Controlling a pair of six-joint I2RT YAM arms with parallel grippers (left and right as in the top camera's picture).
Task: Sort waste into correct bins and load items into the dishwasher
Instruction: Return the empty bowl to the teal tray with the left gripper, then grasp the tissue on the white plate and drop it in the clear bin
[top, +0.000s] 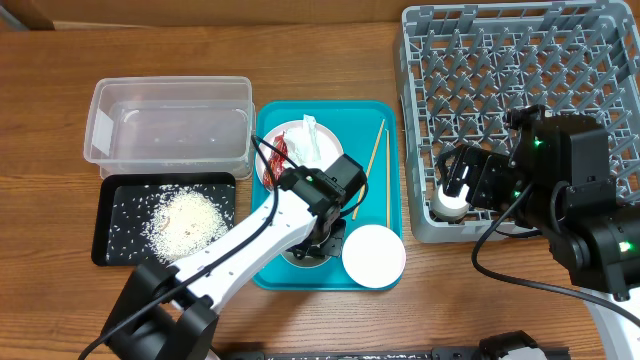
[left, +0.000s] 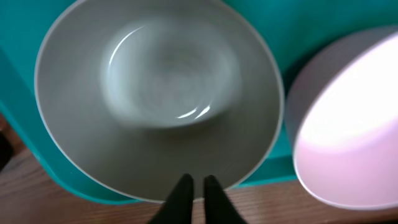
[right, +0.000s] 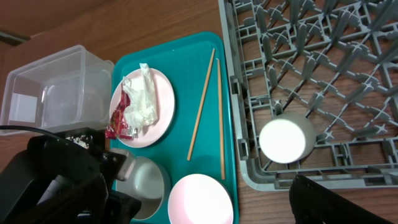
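Observation:
My left gripper (left: 193, 183) is shut and empty, hanging over the near rim of a pale bowl (left: 158, 93) on the teal tray (top: 385, 215). The view is blurred. A second bowl (top: 373, 255) sits beside it. The white plate (right: 163, 93) holds the red-and-white wrapper (right: 134, 102). Two chopsticks (right: 202, 106) lie on the tray. Rice (top: 185, 220) lies in the black tray (top: 112, 225). The white cup (right: 283, 140) stands in the grey rack (right: 323, 74) near its front edge. My right gripper (top: 462, 185) is just behind the cup, apart from it and open. Both fingers show in its wrist view.
The clear tub (top: 170, 130) stands behind the black tray at the left and looks empty. The left arm (top: 250, 240) reaches across the teal tray's front left. The rack fills the right side, with upright pegs all over its floor.

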